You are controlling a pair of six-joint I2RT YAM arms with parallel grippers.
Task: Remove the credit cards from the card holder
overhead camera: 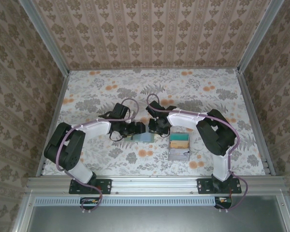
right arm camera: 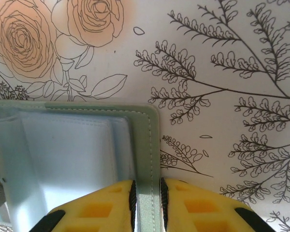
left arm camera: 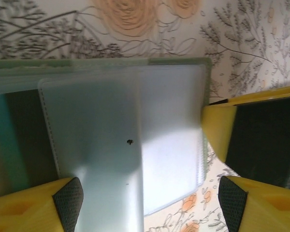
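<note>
The card holder point(overhead camera: 144, 137) lies open on the flowered table between the two arms, grey-green outside with pale blue-grey clear sleeves point(left arm camera: 135, 145) inside. My right gripper point(right arm camera: 147, 205) is shut on its stitched green edge point(right arm camera: 147, 145), a black pad on each side. My left gripper point(left arm camera: 150, 203) hangs open just above the sleeves, and its pads point(left arm camera: 68, 203) stand wide apart without touching them. In the top view both grippers meet over the holder, left point(overhead camera: 135, 128) and right point(overhead camera: 157, 126). A teal shape point(left arm camera: 7, 140) shows through a sleeve; I cannot tell whether it is a credit card.
A grey box-like tray point(overhead camera: 179, 153) with teal and tan flat pieces sits just right of the holder, under the right arm's forearm. A yellow finger of the right gripper point(left arm camera: 220, 128) shows beside the holder's right edge. Patterned walls enclose the table.
</note>
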